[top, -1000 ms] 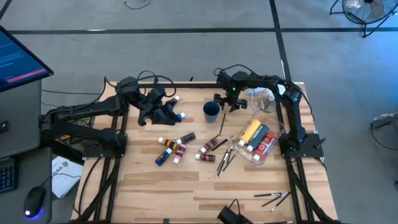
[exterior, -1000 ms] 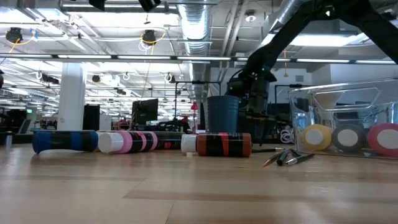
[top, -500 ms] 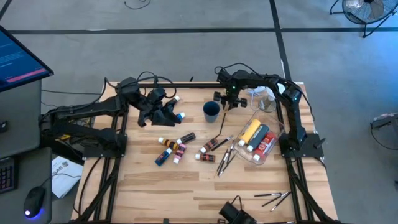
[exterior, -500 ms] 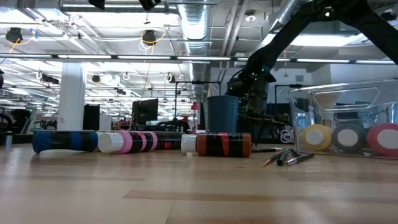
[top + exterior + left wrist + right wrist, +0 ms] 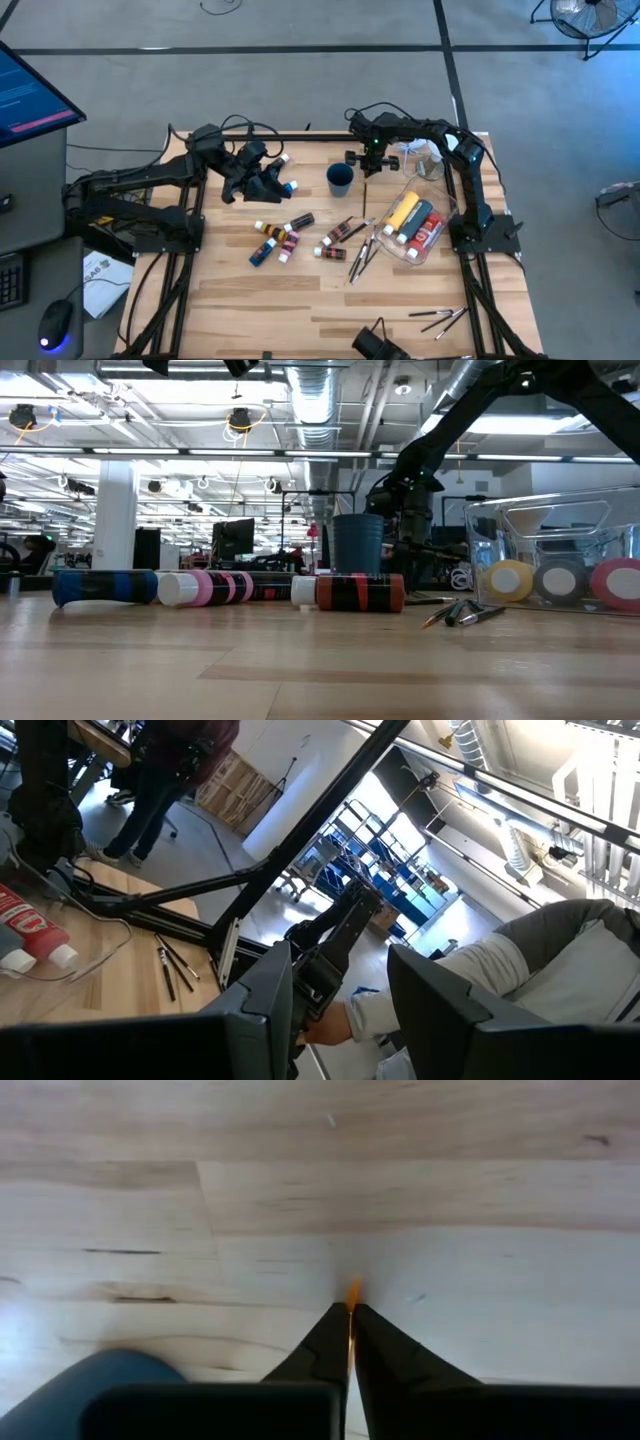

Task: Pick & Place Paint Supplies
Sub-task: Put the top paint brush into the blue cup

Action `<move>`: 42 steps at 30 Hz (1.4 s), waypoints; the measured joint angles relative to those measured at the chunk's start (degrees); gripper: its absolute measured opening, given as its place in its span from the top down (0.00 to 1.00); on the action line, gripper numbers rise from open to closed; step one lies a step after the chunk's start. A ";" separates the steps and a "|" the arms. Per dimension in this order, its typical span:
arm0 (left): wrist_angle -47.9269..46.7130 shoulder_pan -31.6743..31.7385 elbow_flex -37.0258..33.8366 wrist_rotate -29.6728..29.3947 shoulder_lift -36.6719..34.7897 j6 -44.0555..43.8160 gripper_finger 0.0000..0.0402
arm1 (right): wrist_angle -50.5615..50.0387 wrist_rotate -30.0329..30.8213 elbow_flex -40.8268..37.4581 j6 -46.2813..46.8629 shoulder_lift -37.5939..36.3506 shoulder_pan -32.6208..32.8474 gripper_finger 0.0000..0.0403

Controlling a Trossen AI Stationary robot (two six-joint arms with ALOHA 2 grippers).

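My right gripper (image 5: 367, 168) stands at the table's far side, just right of a dark blue cup (image 5: 340, 179), pointing steeply down. It is shut on a thin brush, of which an orange end (image 5: 352, 1294) and the long dark rest show. My left gripper (image 5: 268, 178) waits at the far left, held level and open, with nothing between its fingers (image 5: 265, 1005). Two white-capped tubes, one blue and one dark, lie by it. More paint tubes (image 5: 280, 238) and brushes (image 5: 360, 256) lie mid-table. A yellow, a dark blue and a red bottle lie in a clear container (image 5: 428, 248). My right gripper pinches the brush between its two fingertips (image 5: 325, 1335), and the orange end (image 5: 352, 1294) and the long dark part stick out past them, just over the wood. The fingers come from above, slanting steeply down. They hide part of the brush, but it can be seen to run toward the table's front.
The blue cup (image 5: 357, 544) stands close to my right gripper (image 5: 408, 510). The clear container (image 5: 555, 560) fills the right side. Several loose brushes (image 5: 440, 318) lie near the front right edge. A cable and a white thing (image 5: 425, 160) lie at the far right corner.
My right gripper has shut its fingers, staying in place beside the blue cup.
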 joint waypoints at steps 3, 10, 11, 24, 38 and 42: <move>0.00 0.00 0.00 0.02 0.00 0.00 0.69 | -0.15 -0.05 0.00 -1.36 0.00 0.15 0.99; 0.02 -0.02 0.00 0.02 0.00 -0.02 0.69 | -0.62 2.90 -0.40 -2.81 -1.61 0.80 1.00; 0.00 -0.02 0.00 0.02 0.00 -0.02 0.69 | -0.68 4.16 -0.42 -2.82 -2.14 1.02 1.00; 0.02 -0.02 0.00 0.01 0.00 0.07 0.69 | 5.18 11.03 -0.28 -4.35 -15.34 0.63 1.00; 0.04 0.00 0.00 0.02 0.00 -0.21 0.69 | 23.07 30.15 -0.22 -17.79 -37.64 6.29 1.00; 0.02 0.00 0.00 0.02 0.00 -1.34 0.69 | 26.81 34.76 -0.17 -24.05 -40.02 12.05 1.00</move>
